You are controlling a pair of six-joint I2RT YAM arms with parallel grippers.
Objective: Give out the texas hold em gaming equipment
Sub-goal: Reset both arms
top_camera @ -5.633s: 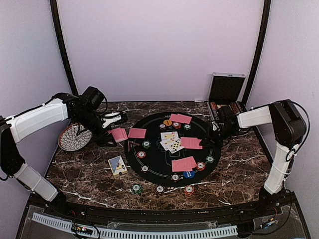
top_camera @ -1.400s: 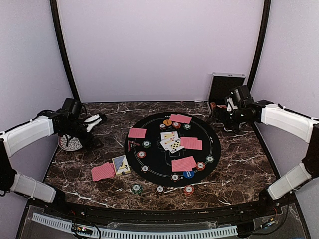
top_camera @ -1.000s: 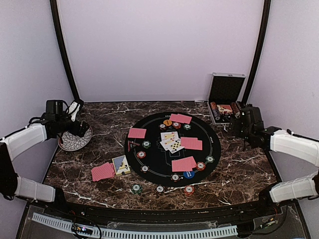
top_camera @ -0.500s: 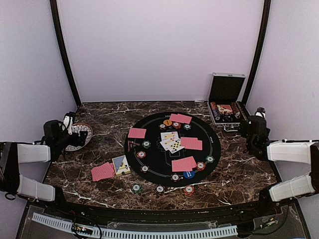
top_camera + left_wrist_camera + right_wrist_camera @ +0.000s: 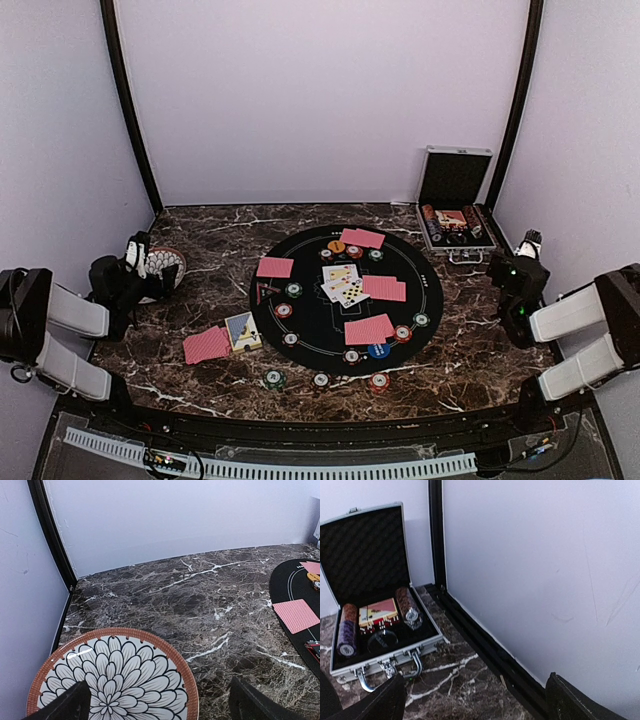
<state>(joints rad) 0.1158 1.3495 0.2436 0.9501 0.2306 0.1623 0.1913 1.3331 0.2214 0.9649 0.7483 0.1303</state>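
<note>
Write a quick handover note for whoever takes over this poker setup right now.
Left gripper: open, empty, beside the patterned plate.
Right gripper: open, empty, near the silver case.
Done: face-up cards at the centre of the black mat, four red-backed card sets on it, a fifth on the marble to its left. Chips ring the mat, three more in front.
To do: unclear. Chip stacks sit in the case, so check if more go out.
</note>
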